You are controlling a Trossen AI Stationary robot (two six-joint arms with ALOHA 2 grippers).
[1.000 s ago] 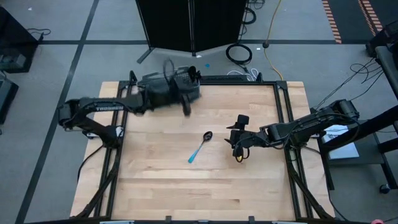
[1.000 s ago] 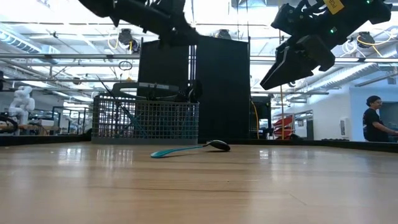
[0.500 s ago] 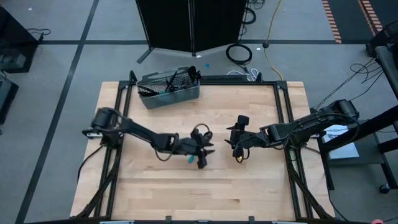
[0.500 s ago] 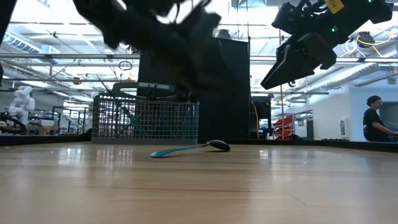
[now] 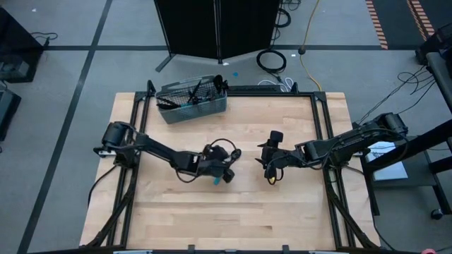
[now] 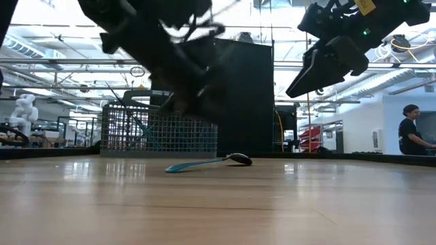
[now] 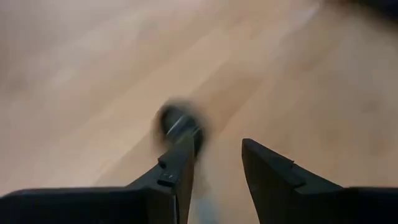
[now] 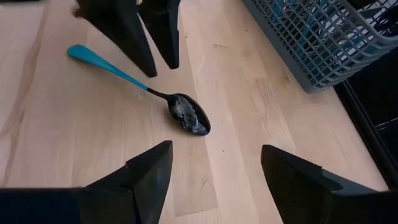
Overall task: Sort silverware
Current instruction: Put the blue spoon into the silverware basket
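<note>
1. High view: left gripper at frame centre, poised over the light-blue-handled spoon with the dark metallic bowl, of which the blue handle tip peeks out below the fingers and the bowl past them at upper right; judged positioned there to come down on the spoon for sorting.
2. Left wrist view: two dark fingers parted with a clear gap, nothing between them, the dark spoon bowl blurred just beyond the tips; seemingly lined up along the spoon's length so the fingers can straddle the handle.
3. Right wrist view: spoon flat on the light wooden desk, blue handle toward upper left of frame, bowl toward centre, with the left gripper's fingers standing just above the handle, not gripping it.
4. Right gripper right of frame centre in the high view, raised off the desk in the low view; own fingers spread wide and holding nothing, apparently waiting clear of the left arm.
5. Grey wire-mesh basket at upper-centre of the desk, near its far edge, well apart from the spoon; more blue-handled silverware inside, probably the supply to be sorted.
6. No legible brand, label or writing; a yellow tag on the right arm in the low view, upper right, too small to read.
</note>
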